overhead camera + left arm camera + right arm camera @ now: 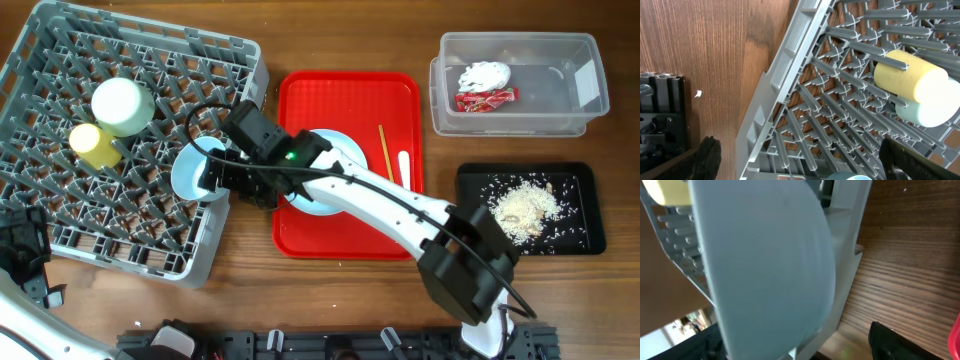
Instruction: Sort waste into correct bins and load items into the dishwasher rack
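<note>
The pale blue bowl leaned on edge just inside the dishwasher rack's right wall, between the right tool's parted jaws, one finger clear of it; the left tool, also spread, hung over the rack's opposite side

Overhead view: bright, even light from above. I see only soft shadows, the darkest under the arm on the red tray. Mild glare on the right wall of the clear tub. Left wrist view: rack sharp; yellow cup washes toward white at the right edge. Right wrist view: pale blue bowl too close, soft and featureless. Table grain at right is a little sharper, and the lower left corner is overexposed.
</note>
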You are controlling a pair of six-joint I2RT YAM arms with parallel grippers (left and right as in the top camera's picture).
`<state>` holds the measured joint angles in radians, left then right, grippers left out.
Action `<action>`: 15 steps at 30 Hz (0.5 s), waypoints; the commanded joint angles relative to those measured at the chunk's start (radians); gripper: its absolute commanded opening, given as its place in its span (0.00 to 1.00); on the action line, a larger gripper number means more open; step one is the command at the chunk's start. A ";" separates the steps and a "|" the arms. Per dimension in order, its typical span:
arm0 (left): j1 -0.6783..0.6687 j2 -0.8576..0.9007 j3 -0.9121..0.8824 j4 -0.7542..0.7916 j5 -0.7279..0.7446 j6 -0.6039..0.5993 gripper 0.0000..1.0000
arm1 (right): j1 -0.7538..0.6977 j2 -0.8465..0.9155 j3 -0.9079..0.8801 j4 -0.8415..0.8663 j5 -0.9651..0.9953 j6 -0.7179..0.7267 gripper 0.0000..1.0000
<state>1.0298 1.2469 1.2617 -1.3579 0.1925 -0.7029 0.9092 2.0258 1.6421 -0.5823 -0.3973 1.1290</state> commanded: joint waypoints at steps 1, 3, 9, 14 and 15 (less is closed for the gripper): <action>0.005 -0.013 0.010 -0.002 0.008 -0.015 1.00 | 0.017 0.042 -0.001 0.039 0.034 0.038 0.83; 0.005 -0.013 0.010 -0.002 0.008 -0.015 1.00 | 0.017 0.045 -0.001 0.066 0.034 0.037 0.70; 0.005 -0.013 0.010 -0.002 0.005 -0.011 1.00 | 0.016 0.042 0.000 0.204 -0.120 0.016 0.54; 0.005 -0.013 0.010 -0.002 0.001 -0.011 1.00 | 0.016 0.033 0.000 0.261 -0.143 -0.005 0.34; 0.005 -0.013 0.010 -0.002 0.001 -0.011 1.00 | 0.016 0.033 0.000 0.268 -0.141 -0.012 0.32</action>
<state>1.0298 1.2469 1.2617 -1.3582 0.1925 -0.7025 0.9203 2.0544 1.6421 -0.3344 -0.5037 1.1461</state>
